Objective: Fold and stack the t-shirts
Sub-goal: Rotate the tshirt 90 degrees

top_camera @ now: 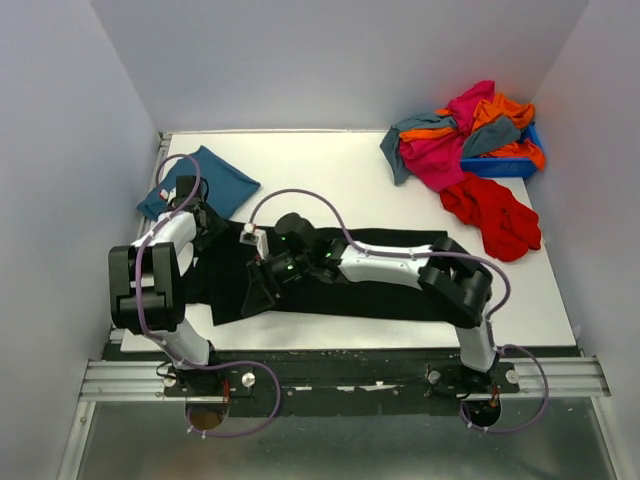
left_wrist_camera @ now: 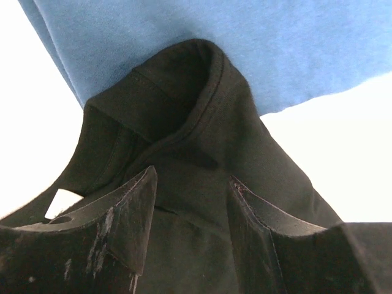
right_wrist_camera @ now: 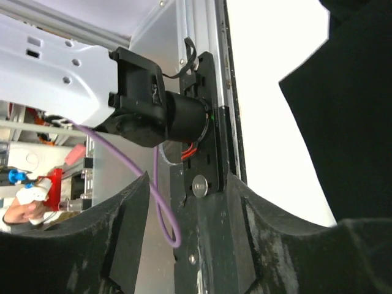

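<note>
We judge the black t-shirt (top_camera: pixel 350 302), spread flat, to be mid-fold. The unfolded pile (top_camera: pixel 460 130) lies apart beyond its right end, and the folded teal-blue t-shirt (top_camera: pixel 215 180) touches its collar. Our left gripper (left_wrist_camera: pixel 193 184) and right gripper (right_wrist_camera: pixel 187 184) hover near the collar end, jaws half open and empty. Next we must pinch an edge.

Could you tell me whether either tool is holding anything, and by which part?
Nothing is held: left tool open over the collar of the black t-shirt, right tool open, empty.
</note>
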Available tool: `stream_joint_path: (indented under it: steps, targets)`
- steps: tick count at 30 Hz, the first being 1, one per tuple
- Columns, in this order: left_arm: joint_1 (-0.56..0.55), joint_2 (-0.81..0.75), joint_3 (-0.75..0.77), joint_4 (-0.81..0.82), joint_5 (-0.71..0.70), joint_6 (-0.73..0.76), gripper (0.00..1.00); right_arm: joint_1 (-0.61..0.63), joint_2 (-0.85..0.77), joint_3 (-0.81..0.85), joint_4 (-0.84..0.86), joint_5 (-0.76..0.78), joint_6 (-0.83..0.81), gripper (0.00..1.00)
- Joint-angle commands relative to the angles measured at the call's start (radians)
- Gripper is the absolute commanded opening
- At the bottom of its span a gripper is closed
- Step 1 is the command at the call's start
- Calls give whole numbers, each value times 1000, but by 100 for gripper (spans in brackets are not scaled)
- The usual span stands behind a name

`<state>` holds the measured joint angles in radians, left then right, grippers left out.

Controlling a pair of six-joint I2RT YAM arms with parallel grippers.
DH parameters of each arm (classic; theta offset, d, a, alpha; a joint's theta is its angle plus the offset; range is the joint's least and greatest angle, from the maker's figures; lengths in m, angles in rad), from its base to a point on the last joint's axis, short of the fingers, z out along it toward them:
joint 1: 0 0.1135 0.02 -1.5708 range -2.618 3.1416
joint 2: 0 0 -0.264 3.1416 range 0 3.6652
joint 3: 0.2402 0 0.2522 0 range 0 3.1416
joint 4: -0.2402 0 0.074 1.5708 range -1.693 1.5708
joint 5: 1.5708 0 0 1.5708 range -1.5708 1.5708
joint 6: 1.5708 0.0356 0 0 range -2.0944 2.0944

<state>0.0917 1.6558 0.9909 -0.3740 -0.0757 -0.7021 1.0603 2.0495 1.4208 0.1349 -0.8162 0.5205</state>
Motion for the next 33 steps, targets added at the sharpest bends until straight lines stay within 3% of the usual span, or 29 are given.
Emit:
stream_joint_path:
  steps: [1,4,6,7,9,11,12,14,20,27,33]
  targets:
    - [-1,-117,-17,-23,40,7,60,-88,-161,-164,-3,96,-17,59]
    - [-29,-224,-70,-26,21,-11,61,-180,-303,-316,-17,204,-1,51]
    - [-46,-299,-115,-26,4,-42,61,-218,-403,-385,-133,347,-28,40]
    - [-55,-339,-144,-22,-1,-56,60,-224,-452,-411,-203,441,-49,30]
    - [-67,-414,-198,-28,-25,-109,56,-226,-534,-450,-326,631,-68,1]
    - [-89,-496,-271,10,-35,-155,41,-227,-592,-489,-412,791,-48,1]
    - [-87,-543,-311,20,-45,-195,23,-230,-615,-508,-463,872,-15,1]
    - [-130,-603,-389,84,-45,-246,0,-240,-647,-537,-558,1026,48,1]
    - [-142,-608,-485,159,-81,-349,0,-338,-690,-594,-725,1221,197,1]
    - [-150,-490,-486,228,-93,-410,0,-508,-620,-603,-771,1178,216,1]
    - [-196,-380,-497,299,-98,-461,0,-530,-528,-591,-863,1145,341,1]
